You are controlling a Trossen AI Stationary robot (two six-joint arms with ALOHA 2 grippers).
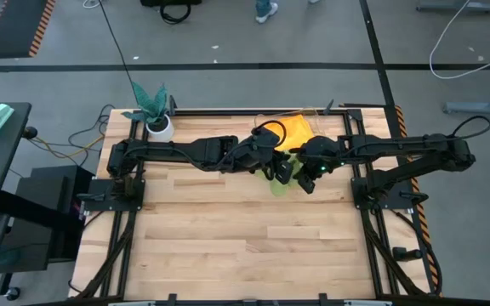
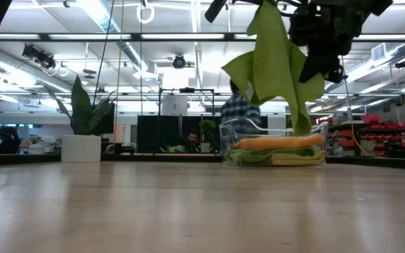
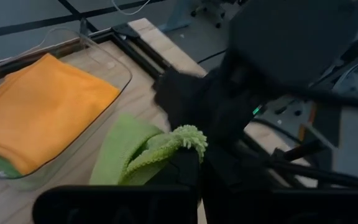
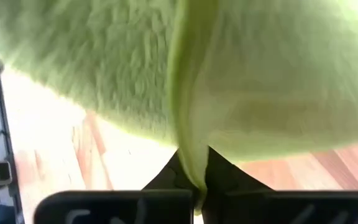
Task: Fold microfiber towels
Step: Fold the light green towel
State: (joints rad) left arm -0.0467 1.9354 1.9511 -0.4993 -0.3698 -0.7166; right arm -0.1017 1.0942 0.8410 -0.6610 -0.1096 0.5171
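A lime green microfiber towel (image 2: 273, 63) hangs in the air over the middle of the table, its lower end (image 2: 301, 123) clear of the wood. My left gripper (image 1: 272, 168) is at its top and my right gripper (image 1: 303, 177) lower down at its side, both shut on it. Behind it stands a clear tray (image 1: 337, 117) holding a folded orange towel (image 3: 42, 106) on top of yellow and green ones (image 2: 287, 159). The right wrist view is almost filled by the green cloth (image 4: 135, 62). My left gripper holds the green towel at a bunched upper edge (image 3: 166, 149), close to a fuzzy corner (image 3: 192, 135) that sticks out past the fingers. The cloth hangs slack below, lifted clear of the table. My right gripper pinches a narrow fold of the towel (image 4: 194, 163) between its two fingers, which slant downward. The cloth spreads out wide beyond the fingertips and hangs loose.
A teal leafy plant in a white pot (image 1: 156, 119) stands at the back left corner. The near half of the wooden table (image 1: 245, 246) lies bare. A person (image 2: 241, 112) shows in the room beyond the tray.
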